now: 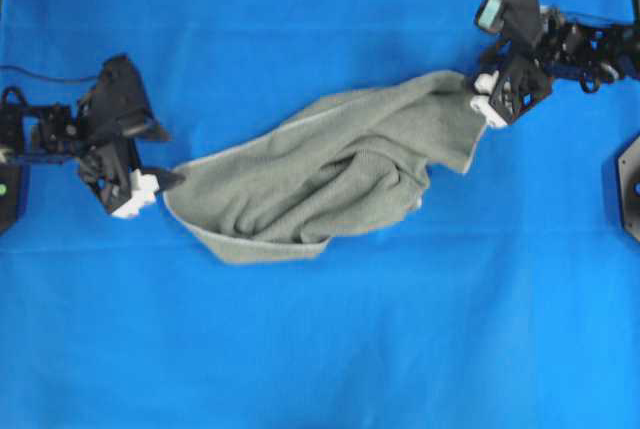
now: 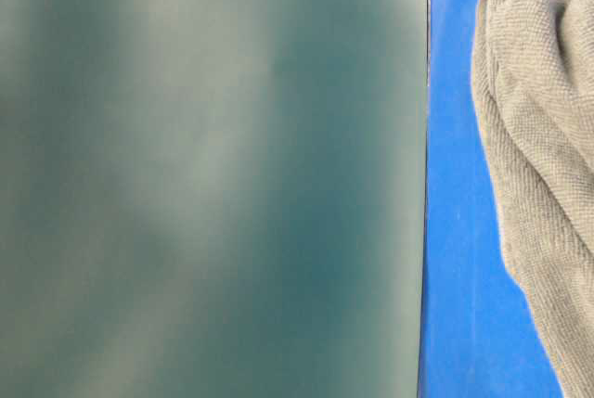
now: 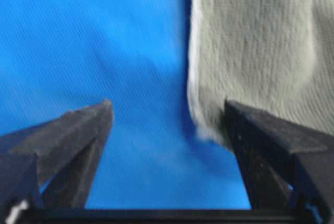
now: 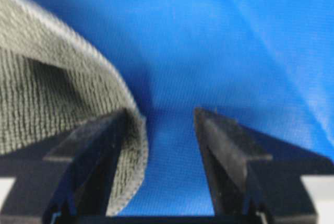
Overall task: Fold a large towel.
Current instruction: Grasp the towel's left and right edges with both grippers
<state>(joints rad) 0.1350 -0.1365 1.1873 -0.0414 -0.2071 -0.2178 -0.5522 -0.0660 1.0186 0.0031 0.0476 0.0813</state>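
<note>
Overhead exterior view: large towel lies bunched mid-table. Left gripper and right gripper stand wide, unclamped. Seat each corner fully between fingers before closing.

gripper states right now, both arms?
Left gripper: open, towel edge beside one finger, not gripped.
Right gripper: open, towel draped against one finger, not clamped.

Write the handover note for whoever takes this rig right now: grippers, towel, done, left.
Left gripper: open, at the towel's left end; hem edge lies beside one finger, not clamped.
Right gripper: open, at the towel's upper right corner; cloth drapes against one finger, no grip.
Towel: bunched and creased diagonally across the blue surface.
Done: no neat fold visible.
Left: grasp the corners, spread flat, then fold.
</note>
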